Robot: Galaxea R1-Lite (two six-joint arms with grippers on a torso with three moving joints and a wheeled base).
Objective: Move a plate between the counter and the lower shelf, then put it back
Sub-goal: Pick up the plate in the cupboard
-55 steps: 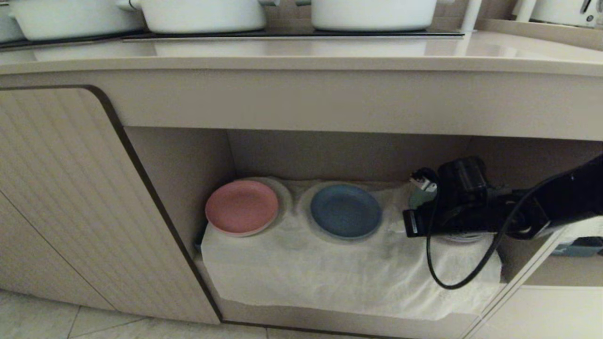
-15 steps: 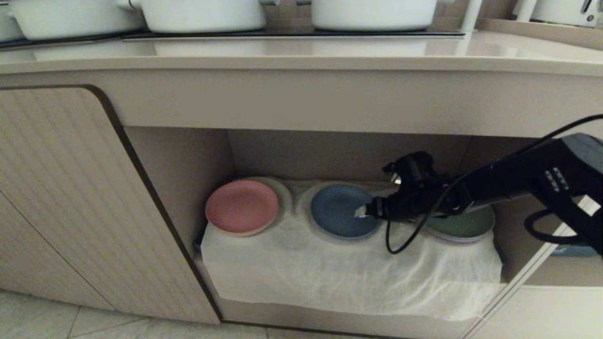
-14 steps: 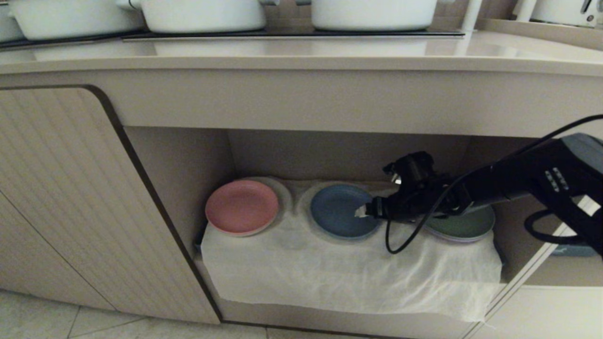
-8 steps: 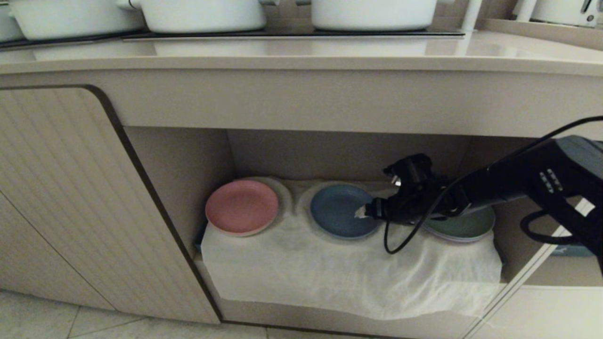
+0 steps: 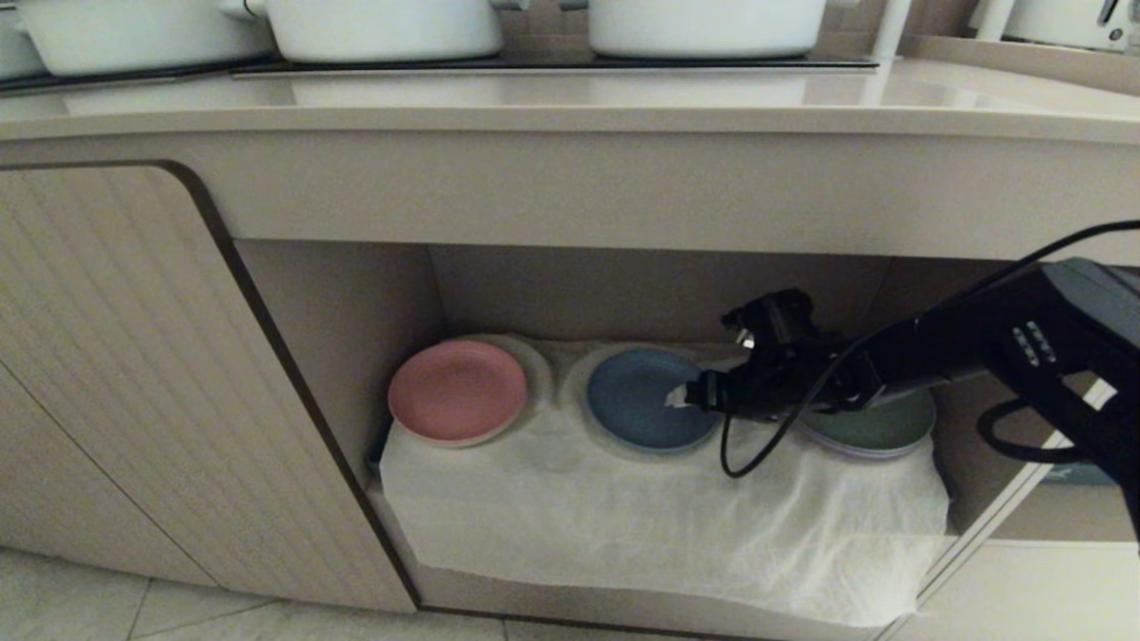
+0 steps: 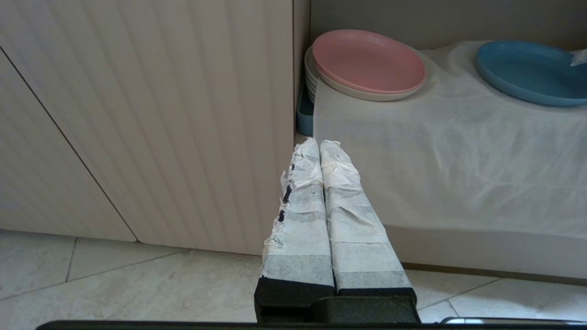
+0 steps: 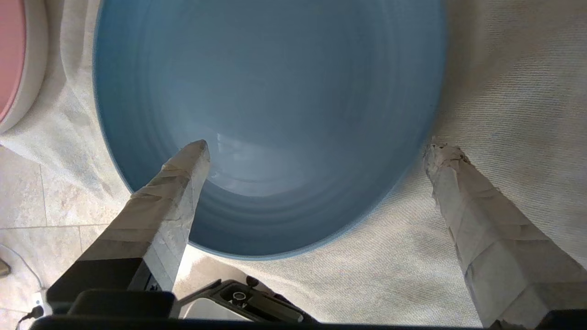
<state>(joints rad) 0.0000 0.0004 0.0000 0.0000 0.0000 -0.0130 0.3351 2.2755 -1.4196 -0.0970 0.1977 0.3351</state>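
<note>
A: Where is the plate (image 5: 643, 398)?
B: On the shelf (image 5: 659, 507), on the cloth, between the pink and green plates.
A: Is it picked up?
B: Not yet. The right claw (image 7: 316, 153) is spread wide at its rim, one finger over it. The trip up to the counter (image 5: 570, 107) and back is left.

The plate (image 5: 647, 398) lay on the white cloth (image 5: 659, 516) in the lower shelf (image 5: 347, 312), between a pink plate (image 5: 456, 391) and a green plate (image 5: 882, 425). The right gripper (image 5: 690, 394) reached in from the right, its taped tip over the plate's right edge. Above, white pots (image 5: 383, 27) stood on the counter (image 5: 570, 98).
</note>
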